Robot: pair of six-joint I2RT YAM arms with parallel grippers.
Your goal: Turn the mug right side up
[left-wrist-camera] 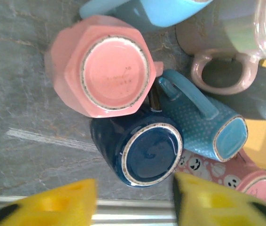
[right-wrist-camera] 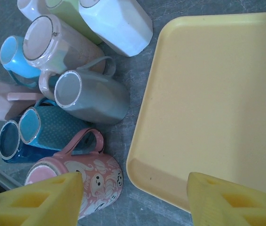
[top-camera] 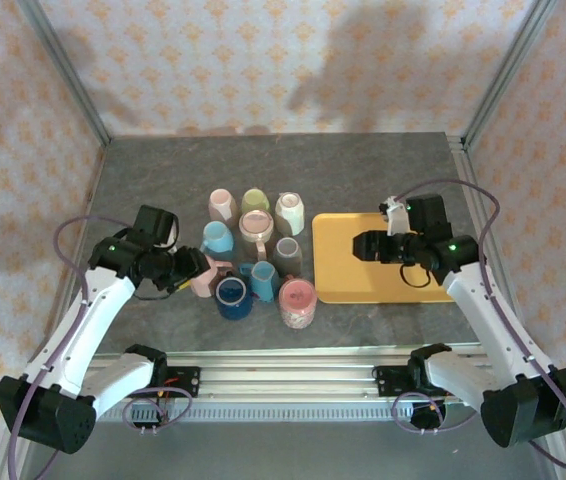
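White arms (top-camera: 88, 320) with black joints (top-camera: 155, 226) and purple cables (top-camera: 68, 228); left pincer (left-wrist-camera: 134, 197) and right pincer (right-wrist-camera: 135, 197) yellow-fingered.

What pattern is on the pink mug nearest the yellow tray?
White smiley faces on the pink mug, clearest in the left wrist view.

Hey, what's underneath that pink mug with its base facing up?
The grey table and other mugs show around the pink mug. It stands mouth-down, so its own body covers the mouth and whatever is under or inside it.
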